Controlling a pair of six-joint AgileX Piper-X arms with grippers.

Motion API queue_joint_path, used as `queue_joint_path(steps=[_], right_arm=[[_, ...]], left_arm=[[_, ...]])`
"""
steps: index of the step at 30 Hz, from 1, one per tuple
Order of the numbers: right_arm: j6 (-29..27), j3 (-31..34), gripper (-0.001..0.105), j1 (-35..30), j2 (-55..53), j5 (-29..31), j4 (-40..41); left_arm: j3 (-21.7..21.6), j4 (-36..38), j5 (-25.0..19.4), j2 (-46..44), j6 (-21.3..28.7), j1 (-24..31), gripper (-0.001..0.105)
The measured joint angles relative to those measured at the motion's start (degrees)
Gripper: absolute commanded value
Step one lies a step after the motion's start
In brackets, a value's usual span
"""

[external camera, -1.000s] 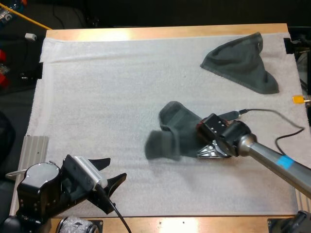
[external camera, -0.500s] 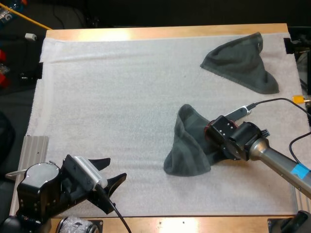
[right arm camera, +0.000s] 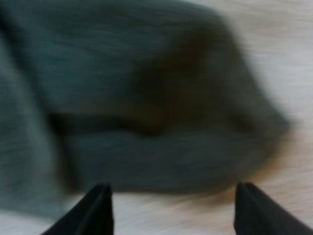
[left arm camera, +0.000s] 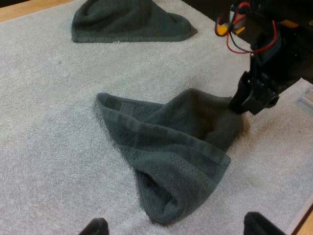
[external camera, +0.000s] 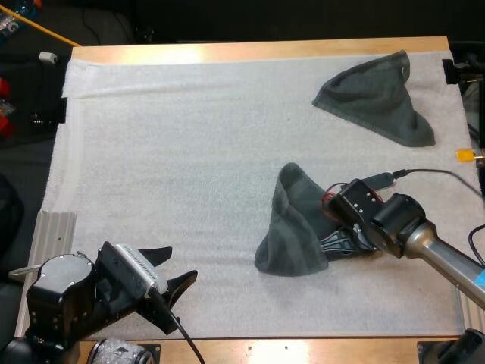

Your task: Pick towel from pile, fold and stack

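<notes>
White mat holds the crumpled towel; the right gripper has backed off slightly, spread wide and clear of it. Left gripper stays wide open, mostly cut off in its wrist view.

The crumpled towel lies just ahead of the right jaws, blocking the way forward; the gap between them is free. Ahead of the left jaws, also apart, bare mat runs clear up to that towel. A second towel lies well beyond, by the far edge of the worktop.
</notes>
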Motion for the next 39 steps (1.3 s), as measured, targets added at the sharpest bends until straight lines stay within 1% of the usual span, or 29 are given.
queue_joint_path(steps=[2, 5, 8, 12, 18, 27, 28, 30, 32, 34, 37, 39], right_arm=[[2.3, 1.1, 0.046, 0.0, 0.0, -4.7, -2.9], [5.3, 3.6, 0.046, 0.0, 0.0, -8.3, -5.9], [7.0, 6.5, 0.046, 0.0, 0.0, -11.3, -8.4], [9.1, 10.1, 0.046, 0.0, 0.0, -13.5, -12.7], [13.9, 13.8, 0.046, 0.0, 0.0, -16.1, -20.8], [17.5, 14.6, 0.044, 0.0, 5.2, -16.8, -25.9], [18.1, 14.6, 0.040, 0.0, 5.5, -17.4, -26.8], [19.4, 14.6, 0.029, 0.0, 5.5, -18.7, -28.1], [20.6, 14.6, 0.013, 0.0, 5.5, -20.0, -29.6], [21.2, 14.6, 0.000, 0.0, 5.5, -21.5, -30.8], [22.5, 14.6, 0.000, 0.0, 5.5, -24.7, -33.8], [24.1, 14.4, 0.000, 0.0, 5.5, -25.7, -35.7]], left_arm=[[0.0, 0.6, 0.0, 0.0, 0.0, 0.0, 0.056], [0.0, 3.4, 0.0, 0.0, 0.0, 0.0, 0.056], [0.0, 6.3, 0.0, -0.1, 0.0, 0.0, 0.056], [0.0, 7.5, 0.0, -0.1, 0.0, 0.0, 0.056], [0.0, 7.5, 0.0, -0.1, 0.0, 0.0, 0.056], [0.0, 7.5, 0.0, -0.1, 0.0, 0.0, 0.056], [0.0, 7.7, 0.0, -0.1, 0.0, 0.0, 0.056], [0.0, 8.4, 0.0, -0.1, 0.0, 0.0, 0.056], [0.0, 9.1, 0.0, -0.1, 0.0, 0.0, 0.056], [0.0, 9.1, 0.0, -0.1, 0.0, 0.0, 0.056], [0.0, 9.1, 0.0, -0.1, 0.0, 0.0, 0.056], [0.0, 9.1, 0.0, -0.1, 0.0, 0.0, 0.056]])
